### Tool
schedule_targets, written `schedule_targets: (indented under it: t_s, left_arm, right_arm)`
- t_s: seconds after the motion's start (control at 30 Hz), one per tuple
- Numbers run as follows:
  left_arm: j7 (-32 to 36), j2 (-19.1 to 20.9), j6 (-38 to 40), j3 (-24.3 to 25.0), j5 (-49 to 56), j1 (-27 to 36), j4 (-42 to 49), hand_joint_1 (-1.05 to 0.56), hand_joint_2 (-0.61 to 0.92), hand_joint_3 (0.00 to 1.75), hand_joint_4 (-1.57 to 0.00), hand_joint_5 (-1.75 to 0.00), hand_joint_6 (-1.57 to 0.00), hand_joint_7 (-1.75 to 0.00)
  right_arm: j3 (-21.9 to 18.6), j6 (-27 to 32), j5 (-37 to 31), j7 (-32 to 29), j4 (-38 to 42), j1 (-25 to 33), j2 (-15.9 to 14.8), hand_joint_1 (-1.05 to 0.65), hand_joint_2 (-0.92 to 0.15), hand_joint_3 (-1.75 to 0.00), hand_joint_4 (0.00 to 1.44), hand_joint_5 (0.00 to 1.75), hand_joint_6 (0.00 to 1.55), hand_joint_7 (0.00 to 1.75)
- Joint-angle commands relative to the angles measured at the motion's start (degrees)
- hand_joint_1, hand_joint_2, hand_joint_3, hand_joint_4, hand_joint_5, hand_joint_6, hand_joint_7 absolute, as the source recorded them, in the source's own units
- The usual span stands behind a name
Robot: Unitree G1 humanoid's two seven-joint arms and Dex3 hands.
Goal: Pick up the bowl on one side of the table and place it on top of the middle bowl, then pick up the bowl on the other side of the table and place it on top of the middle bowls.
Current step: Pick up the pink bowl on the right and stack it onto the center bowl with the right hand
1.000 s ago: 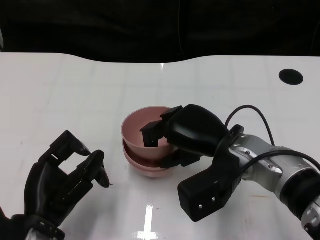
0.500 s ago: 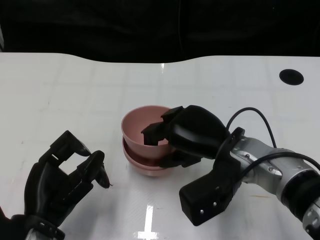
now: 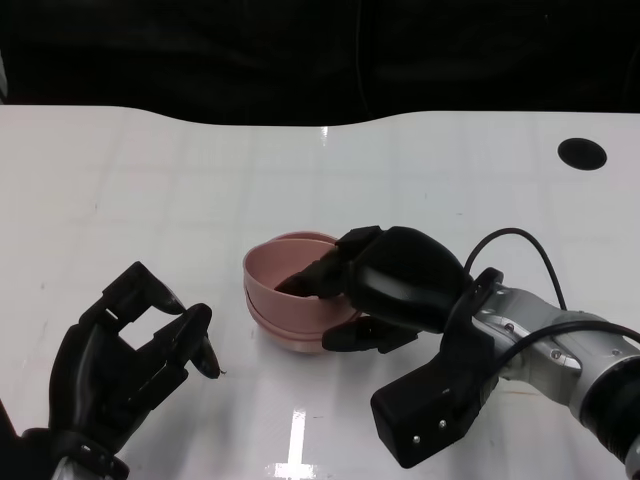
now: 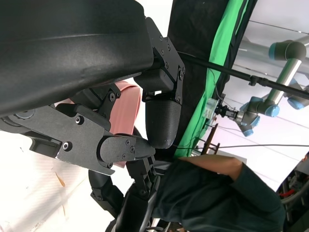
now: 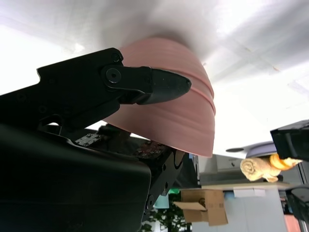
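Note:
Pink bowls stand stacked at the table's middle in the head view. My right hand (image 3: 395, 285) is letting go of the near right rim of the top pink bowl (image 3: 285, 272), with fingers inside and the thumb outside. That bowl sits nested low in the bowl beneath (image 3: 290, 338). The right wrist view shows the stacked pink bowls (image 5: 181, 116) behind a fingertip (image 5: 159, 83). My left hand (image 3: 125, 355) hovers at the lower left with loosely curled, parted fingers and holds nothing, well short of the stack. A slice of pink bowl (image 4: 128, 104) shows behind it in the left wrist view.
A round black hole (image 3: 582, 153) sits in the white table (image 3: 150, 200) at the far right. The table's far edge meets a dark backdrop. The left wrist view shows a person's dark sleeve (image 4: 217, 193) beside the table, and a robot arm (image 4: 270, 104) stands beyond.
My right hand has opened and moved slightly right, letting go of the top bowl, which has sunk from a raised tilt into the bowl below. The left hand has stayed put.

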Motion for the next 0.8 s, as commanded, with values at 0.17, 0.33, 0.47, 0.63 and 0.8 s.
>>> schedule_targets:
  t_s: [0.17, 0.33, 0.47, 0.63, 0.8]
  left_arm:
    - [-0.3, 0.6, -1.1, 0.4, 0.0, -0.1, 0.4, -0.19, 0.85, 0.45, -0.88, -1.75, -0.62, -1.75]
    - [-0.3, 0.6, -0.6, 0.3, -0.5, -0.1, 0.2, -0.18, 0.85, 0.45, -0.88, -1.75, -0.61, -1.75]
    - [-0.8, 0.8, -0.7, 0.4, -0.9, -0.2, 0.5, -0.18, 0.85, 0.45, -0.89, -1.75, -0.61, -1.75]
    - [-0.3, 0.9, -0.5, 0.3, -0.8, -0.1, 0.3, -0.18, 0.85, 0.45, -0.9, -1.75, -0.6, -1.75]
    - [0.0, 0.9, -0.8, 0.3, -0.2, -0.3, 0.7, -0.19, 0.85, 0.44, -0.91, -1.75, -0.61, -1.75]
  right_arm:
    - [-0.6, 1.3, 0.6, 1.8, -1.7, 0.9, -1.2, -0.85, -0.92, -0.65, 0.23, 0.01, 0.35, 0.0]
    - [0.0, 2.0, -0.6, 1.4, -2.3, 1.2, -1.6, -0.87, -0.92, -0.72, 0.17, 0.0, 0.3, 0.0]
    - [0.1, 2.7, -1.1, 1.3, -2.8, 1.5, -1.6, -0.89, -0.92, -0.76, 0.09, 0.0, 0.25, 0.0]
    - [1.6, 6.2, -4.1, 1.8, -4.1, 2.4, -1.9, -0.93, -0.92, -0.84, 0.03, 0.0, 0.11, 0.0]
    - [2.8, 9.7, -5.8, 4.4, -5.6, 3.6, -2.1, -0.97, -0.92, -0.93, 0.0, 0.0, 0.0, 0.0]
